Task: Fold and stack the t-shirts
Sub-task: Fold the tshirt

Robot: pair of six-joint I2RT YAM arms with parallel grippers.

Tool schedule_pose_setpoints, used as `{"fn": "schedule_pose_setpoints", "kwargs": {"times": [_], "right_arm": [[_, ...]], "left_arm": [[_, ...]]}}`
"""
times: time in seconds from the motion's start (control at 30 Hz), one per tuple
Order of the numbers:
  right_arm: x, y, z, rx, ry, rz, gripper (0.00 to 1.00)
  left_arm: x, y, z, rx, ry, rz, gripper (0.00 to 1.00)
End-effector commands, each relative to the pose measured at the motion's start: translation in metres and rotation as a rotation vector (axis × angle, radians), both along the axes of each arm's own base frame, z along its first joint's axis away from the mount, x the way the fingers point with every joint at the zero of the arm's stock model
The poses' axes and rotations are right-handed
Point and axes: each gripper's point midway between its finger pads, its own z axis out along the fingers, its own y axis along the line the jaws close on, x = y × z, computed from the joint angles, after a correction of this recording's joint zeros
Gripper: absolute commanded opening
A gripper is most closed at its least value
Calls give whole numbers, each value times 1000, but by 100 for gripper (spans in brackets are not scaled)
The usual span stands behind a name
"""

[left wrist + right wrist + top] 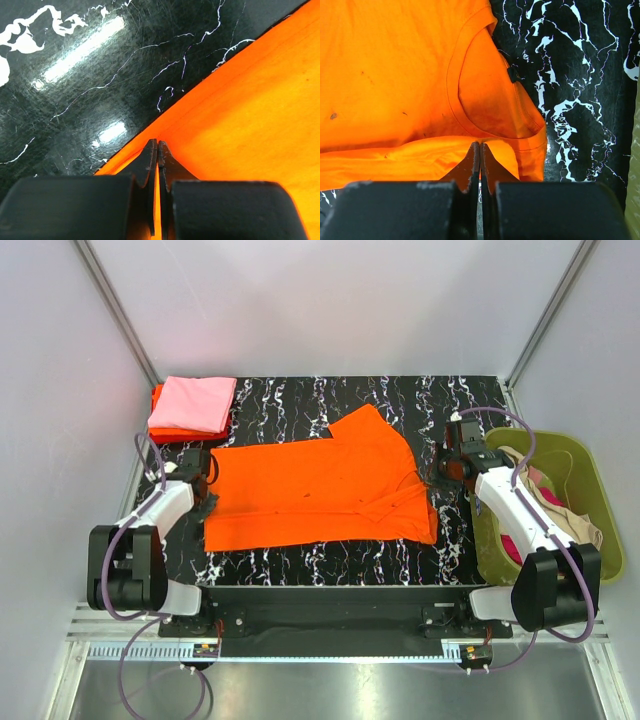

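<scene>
A bright orange t-shirt [320, 485] lies spread on the black marble table [330, 562]. One sleeve points toward the back, and the collar [495, 100] is at the right. My left gripper [205, 502] [157, 145] is at the shirt's left edge, its jaws pinched together on the hem of the orange t-shirt [250, 125]. My right gripper [440, 472] [480, 145] is at the collar end, shut on a raised fold of the orange t-shirt [395, 75]. A folded light pink t-shirt [192, 403] rests on a folded red-orange one [160, 430] at the back left.
An olive-green basket [592, 490] stands off the table's right edge, holding a beige t-shirt [562, 512] and a magenta one [543, 480]. White walls close in the back and both sides. The basket's rim [635, 175] shows at the right of the right wrist view.
</scene>
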Motion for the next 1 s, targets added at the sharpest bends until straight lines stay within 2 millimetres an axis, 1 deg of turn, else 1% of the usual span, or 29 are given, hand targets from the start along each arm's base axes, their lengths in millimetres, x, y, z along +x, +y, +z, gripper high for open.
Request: {"fn": "schedule_pose_setpoints", "kwargs": {"times": [0.0, 0.23, 0.33, 0.4, 0.5, 0.57, 0.6, 0.67, 0.77, 0.83, 0.87, 0.97], "right_arm": [[6, 0, 4, -9, -39, 6, 0], [7, 1, 6, -10, -39, 6, 0], [8, 8, 7, 10, -46, 21, 0], [7, 9, 3, -2, -32, 24, 0], [9, 10, 4, -6, -34, 25, 0], [14, 13, 9, 1, -45, 30, 0], [15, 16, 6, 1, -34, 40, 0], [19, 21, 6, -2, -30, 52, 0], [25, 24, -2, -15, -3, 60, 0], [29, 15, -5, -63, 0, 32, 1], [33, 14, -2, -69, -9, 27, 0], [39, 16, -4, -78, -1, 39, 0]], "left_arm": [[16, 9, 13, 46, -49, -2, 0], [14, 14, 19, 77, -48, 2, 0], [14, 15, 17, 85, -31, -7, 0], [16, 14, 14, 82, -15, -16, 0], [16, 14, 12, 82, -2, -20, 0], [16, 14, 11, 79, 7, -22, 0], [15, 14, 10, 80, 11, -20, 0], [13, 15, 10, 82, 13, -12, 0], [10, 16, 11, 88, 12, -7, 0], [11, 15, 12, 86, 8, -10, 0], [11, 15, 12, 83, 9, -14, 0], [11, 14, 9, 77, 18, -12, 0]]}}
